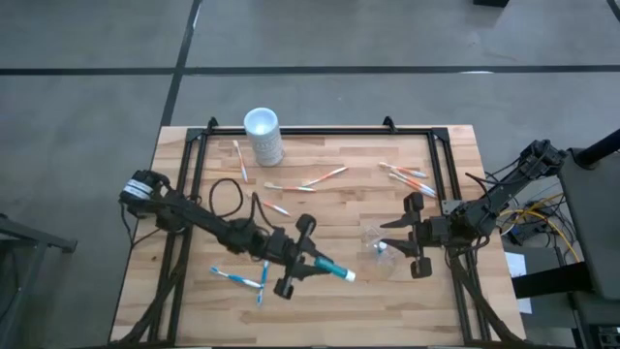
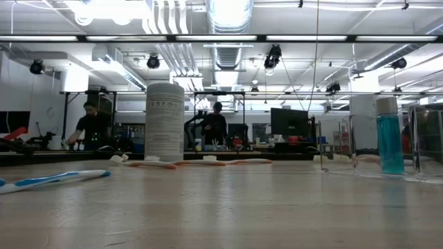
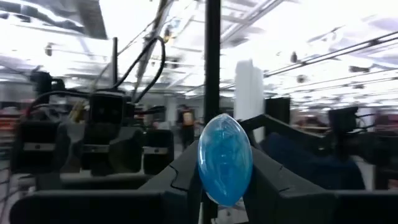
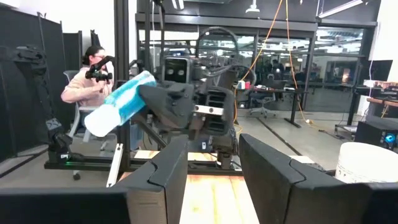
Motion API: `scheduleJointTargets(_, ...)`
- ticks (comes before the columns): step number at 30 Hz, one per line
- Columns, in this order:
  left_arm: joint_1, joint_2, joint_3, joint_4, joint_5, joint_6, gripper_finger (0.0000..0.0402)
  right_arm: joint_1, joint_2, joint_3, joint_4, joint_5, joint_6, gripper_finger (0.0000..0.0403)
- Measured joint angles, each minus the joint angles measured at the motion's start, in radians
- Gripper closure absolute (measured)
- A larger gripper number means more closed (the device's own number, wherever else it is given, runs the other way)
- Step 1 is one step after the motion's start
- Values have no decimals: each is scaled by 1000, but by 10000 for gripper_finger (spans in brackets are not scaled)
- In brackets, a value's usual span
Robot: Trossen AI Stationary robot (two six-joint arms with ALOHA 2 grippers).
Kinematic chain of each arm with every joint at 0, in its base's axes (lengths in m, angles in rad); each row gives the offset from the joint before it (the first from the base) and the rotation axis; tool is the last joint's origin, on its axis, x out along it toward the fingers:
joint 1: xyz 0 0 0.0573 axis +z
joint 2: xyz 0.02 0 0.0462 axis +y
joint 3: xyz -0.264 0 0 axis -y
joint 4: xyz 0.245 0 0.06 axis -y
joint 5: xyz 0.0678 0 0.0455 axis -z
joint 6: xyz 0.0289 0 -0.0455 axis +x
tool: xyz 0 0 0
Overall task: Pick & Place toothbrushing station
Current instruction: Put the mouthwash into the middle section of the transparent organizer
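My left gripper (image 1: 315, 262) hangs over the table's near middle, shut on a blue tube with a white cap (image 1: 334, 269). The tube shows end-on (image 3: 225, 158) in the left wrist view. My right gripper (image 1: 392, 237) is raised to its right, facing it, open with nothing between its fingers (image 4: 214, 180). The clear cup (image 1: 373, 237) stands on the table below those fingertips. A teal tube (image 2: 390, 142) stands upright in or behind the cup (image 2: 360, 142). Orange-and-white toothbrushes (image 1: 320, 179) lie across the far half and blue-and-white ones (image 1: 242, 279) at the near left. My left gripper pinches the blue tube between its two fingers (image 4: 165, 102), on the body's rear part (image 4: 142, 87). The tube lies along the fingers and sticks out ahead of them. Its white cap end (image 4: 93, 124) points toward my right gripper, slightly lower. The tube is lifted clear of the table.
A tall opaque white cup (image 1: 263, 136) stands at the far edge, left of centre. More orange-and-white toothbrushes (image 1: 407, 174) lie at the far right. Black frame rails (image 1: 194, 165) border the tabletop. People (image 2: 90, 124) work in the room beyond.
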Motion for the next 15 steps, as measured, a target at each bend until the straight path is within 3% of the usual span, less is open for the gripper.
scheduleJointTargets(10,128,-1,-3,20,114,-12,314,0,0,0,0,0,0,262)
scheduleJointTargets(15,170,-2,-3,54,115,20,314,0,0,0,0,0,0,262)
